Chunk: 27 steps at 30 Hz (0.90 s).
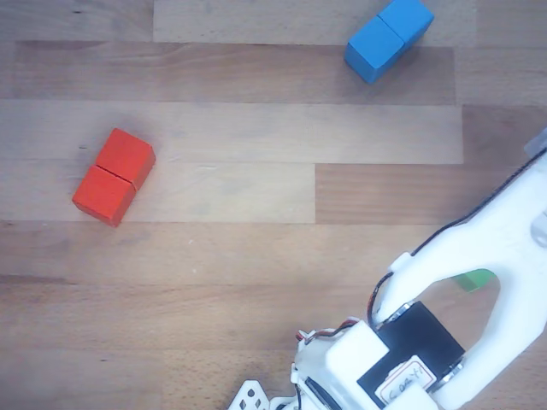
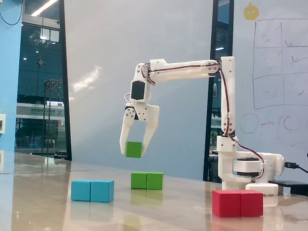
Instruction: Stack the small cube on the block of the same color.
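In the fixed view my gripper (image 2: 134,150) hangs downward, shut on the small green cube (image 2: 134,148), which it holds in the air. The cube is well above the table, a little left of and above the elongated green block (image 2: 147,180), which lies flat with its seam showing. In the other view the white arm (image 1: 500,243) covers the lower right. Only a sliver of green (image 1: 474,279) shows through its opening, and I cannot tell whether that is the cube or the block.
A blue two-cube block (image 2: 92,190) (image 1: 389,36) lies left of the green block in the fixed view. A red two-cube block (image 2: 237,202) (image 1: 114,176) lies near the arm's base (image 2: 243,168). The wooden table (image 1: 256,256) carries all of them.
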{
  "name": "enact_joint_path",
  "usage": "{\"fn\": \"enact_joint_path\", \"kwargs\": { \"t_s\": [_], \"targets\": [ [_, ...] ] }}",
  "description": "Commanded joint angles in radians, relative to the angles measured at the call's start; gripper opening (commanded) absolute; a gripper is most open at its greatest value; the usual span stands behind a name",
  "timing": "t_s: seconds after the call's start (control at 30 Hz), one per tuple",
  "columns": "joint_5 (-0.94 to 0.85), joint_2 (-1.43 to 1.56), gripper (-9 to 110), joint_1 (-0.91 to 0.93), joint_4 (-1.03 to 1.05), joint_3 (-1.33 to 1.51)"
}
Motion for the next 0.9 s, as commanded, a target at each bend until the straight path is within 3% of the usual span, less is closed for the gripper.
{"fn": "enact_joint_path", "kwargs": {
  "t_s": [0.0, 0.87],
  "targets": [
    [-0.006, 0.015, 7, 0.02, -0.005, -0.006],
    [-0.02, -0.032, 7, -0.014, -0.115, 0.144]
  ]
}}
